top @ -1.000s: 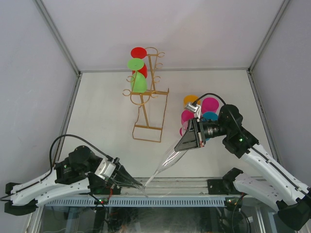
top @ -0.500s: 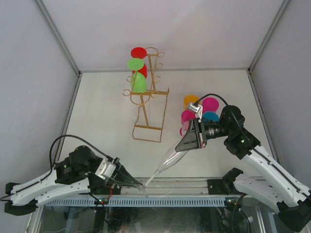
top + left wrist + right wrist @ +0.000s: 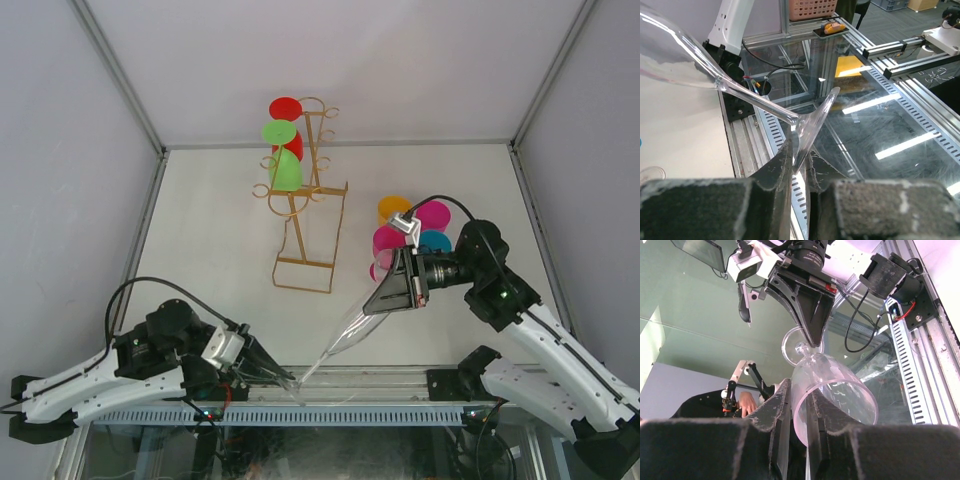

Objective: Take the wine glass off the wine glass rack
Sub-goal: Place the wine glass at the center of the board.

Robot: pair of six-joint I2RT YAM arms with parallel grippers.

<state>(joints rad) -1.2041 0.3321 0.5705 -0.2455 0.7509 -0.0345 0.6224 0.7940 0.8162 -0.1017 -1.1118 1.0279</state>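
Observation:
A clear wine glass (image 3: 345, 328) hangs in the air between my two grippers, off the gold wire wine glass rack (image 3: 305, 215), which stands at the back middle of the table. My left gripper (image 3: 285, 378) is shut on the edge of the glass's foot (image 3: 812, 125), over the table's front edge; its jaws (image 3: 799, 162) pinch the thin disc. My right gripper (image 3: 372, 303) is shut on the rim of the bowl (image 3: 835, 395), one finger inside and one outside (image 3: 799, 400). The stem runs diagonally between them.
A green glass (image 3: 285, 172) and a red glass (image 3: 286, 108) hang on the rack's left hooks. Orange, magenta and teal glasses (image 3: 410, 235) stand clustered behind my right gripper. The metal frame rail (image 3: 330, 410) runs along the near edge.
My right arm has shifted slightly towards the near right, and the left gripper has edged right. Both keep their hold on the clear glass.

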